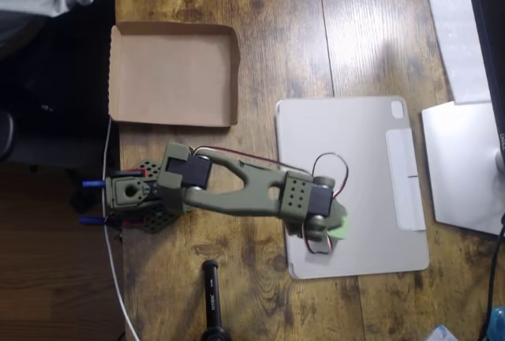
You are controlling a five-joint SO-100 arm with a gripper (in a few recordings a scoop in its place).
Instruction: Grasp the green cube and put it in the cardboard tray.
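- In the overhead view the olive-green robot arm [237, 191] reaches from its base at the table's left edge out to the right, over a flat grey tablet cover [355, 159] lying on the brown wooden table [276, 41].
- Its gripper [322, 234] sits above the cover's lower left part; the wrist hides the fingers, so whether they are spread or pinching cannot be told.
- The small pale mint-green cube [341, 229] peeks out just right of the gripper, on or just above the cover, mostly hidden by the arm.
- The shallow brown cardboard tray [173, 73] lies well apart, up and to the left, near the arm's base.
- A black cylindrical object [211, 294] lies below the arm.
- White flat objects [461, 159] lie at the right edge, beside the cover.
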